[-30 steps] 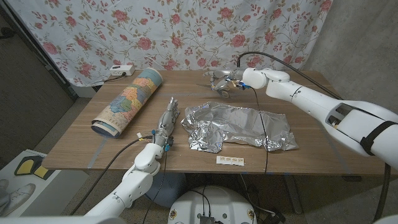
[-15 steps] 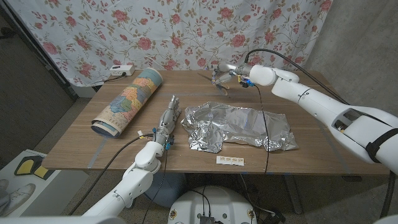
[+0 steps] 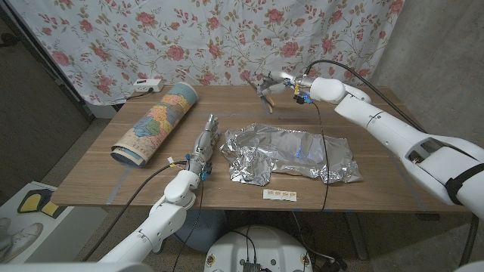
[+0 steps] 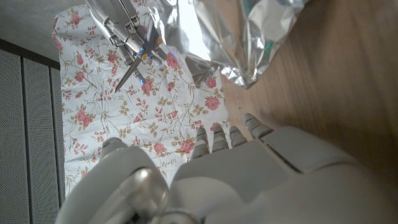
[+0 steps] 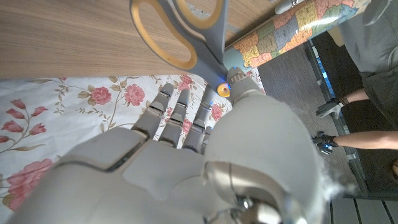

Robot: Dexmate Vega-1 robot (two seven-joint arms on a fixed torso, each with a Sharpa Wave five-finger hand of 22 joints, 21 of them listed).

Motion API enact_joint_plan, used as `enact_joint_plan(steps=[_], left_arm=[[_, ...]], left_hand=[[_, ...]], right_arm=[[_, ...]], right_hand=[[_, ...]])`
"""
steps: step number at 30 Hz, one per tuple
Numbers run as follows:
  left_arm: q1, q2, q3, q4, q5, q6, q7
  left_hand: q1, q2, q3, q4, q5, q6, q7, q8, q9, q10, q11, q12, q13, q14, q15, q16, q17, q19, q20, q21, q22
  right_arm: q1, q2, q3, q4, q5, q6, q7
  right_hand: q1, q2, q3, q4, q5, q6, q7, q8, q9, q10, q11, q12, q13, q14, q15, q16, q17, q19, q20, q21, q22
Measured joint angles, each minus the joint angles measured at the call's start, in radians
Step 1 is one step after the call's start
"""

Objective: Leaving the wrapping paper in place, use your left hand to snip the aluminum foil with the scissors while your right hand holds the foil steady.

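Observation:
The crumpled aluminum foil (image 3: 291, 151) lies on the wooden table (image 3: 386, 143) right of centre. My right hand (image 3: 281, 81) holds the scissors (image 3: 262, 91) in the air above the table's far edge, beyond the foil. In the right wrist view the scissors' yellow-lined grey handle (image 5: 186, 31) sticks out past my fingers (image 5: 180, 115). My left hand (image 3: 203, 143) is stretched out above the table just left of the foil, holding nothing. The left wrist view looks past my left hand (image 4: 249, 174) to the foil (image 4: 249, 37). The map-printed wrapping paper roll (image 3: 155, 121) lies at the left.
A white power strip (image 3: 147, 85) sits at the far left corner, before the floral curtain (image 3: 227, 38). A small white label strip (image 3: 280, 195) lies near the front edge. A black cable (image 3: 321, 162) crosses the foil. A person (image 5: 367, 112) stands beside the table.
My right hand has lifted the scissors off the table and carried them up toward the far edge. The left hand and the foil have stayed put.

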Motion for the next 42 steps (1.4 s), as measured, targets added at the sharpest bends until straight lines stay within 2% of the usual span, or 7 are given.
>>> enact_joint_plan(steps=[13,29,42], left_arm=[[-0.003,-0.002,0.002,0.0,0.002,-0.012,-0.005],[-0.003,0.003,0.003,-0.031,0.015,-0.018,-0.003],[0.01,0.015,-0.008,-0.056,0.024,-0.03,0.005]], left_hand=[[0.0,0.0,0.0,0.0,0.0,0.0,0.0,0.0,0.0,0.0,0.0,0.0,0.0,0.0,0.0,0.0,0.0,0.0,0.0,0.0,0.0],[0.0,0.0,-0.003,-0.003,0.0,0.0,0.001,0.0,0.0,0.0,0.0,0.0,0.0,0.0,0.0,0.0,0.0,0.0,0.0,0.0,0.0],[0.0,0.0,-0.003,-0.003,0.0,0.009,0.009,0.0,0.0,0.0,0.0,0.0,0.0,0.0,0.0,0.0,-0.002,0.0,0.0,0.0,0.0]], right_arm=[[-0.053,0.0,0.064,-0.016,0.152,0.02,0.053],[-0.099,-0.007,0.108,-0.046,0.269,0.031,0.088],[-0.143,-0.015,0.146,-0.085,0.366,-0.005,0.105]], right_hand=[[0.003,-0.001,0.0,0.0,0.011,0.011,0.0,0.0,0.0,0.0,0.0,-0.008,-0.015,0.0,0.0,0.0,0.007,0.009,0.002,0.0,0.0],[0.013,-0.005,-0.005,0.004,0.018,0.011,0.0,0.0,0.0,0.0,0.0,-0.008,-0.034,0.0,0.0,0.0,0.016,0.005,0.006,0.0,0.0],[0.009,-0.002,-0.005,0.004,0.018,0.011,0.0,0.0,0.0,0.005,0.005,-0.009,-0.046,0.0,0.0,0.0,0.023,0.009,0.002,0.0,0.005]])
